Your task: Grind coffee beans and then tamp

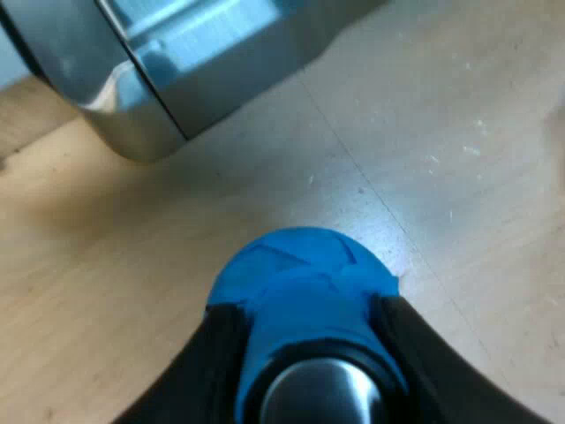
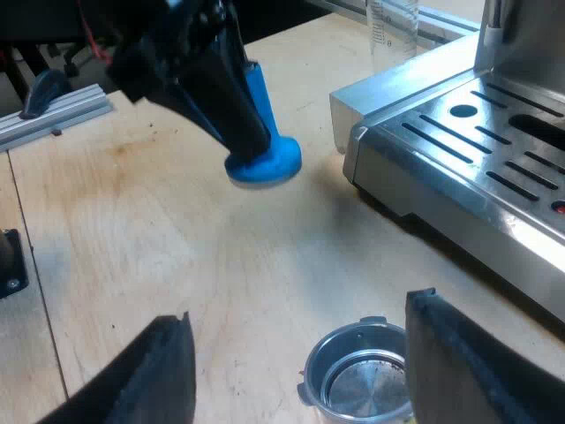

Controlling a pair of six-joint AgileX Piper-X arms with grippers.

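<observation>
The left gripper [image 1: 305, 309] is clamped on the blue tamper [image 1: 291, 256], one black finger on each side of its body, with the round base pointing down toward the wooden table [image 1: 459, 132]. Seen from the right arm's side the tamper hangs tilted, its base at the tabletop or just over it — I cannot tell whether it touches. It is near the corner of the espresso machine [image 2: 459, 150] but apart from it, and the steel casing also shows close by the left wrist.

The right gripper [image 2: 300, 309] is spread wide, and the bowl of the metal holder [image 2: 362, 380] sits on the table between its fingers, closer to one finger than the other. The bowl shows bare shiny metal inside — its handle is hidden. It lies just beside the machine's slotted drip tray [image 2: 494, 124]. Beyond the machine stands a measuring glass [image 2: 393, 26], and an aluminium rail [image 2: 53, 115] runs along a table edge past the tamper.
</observation>
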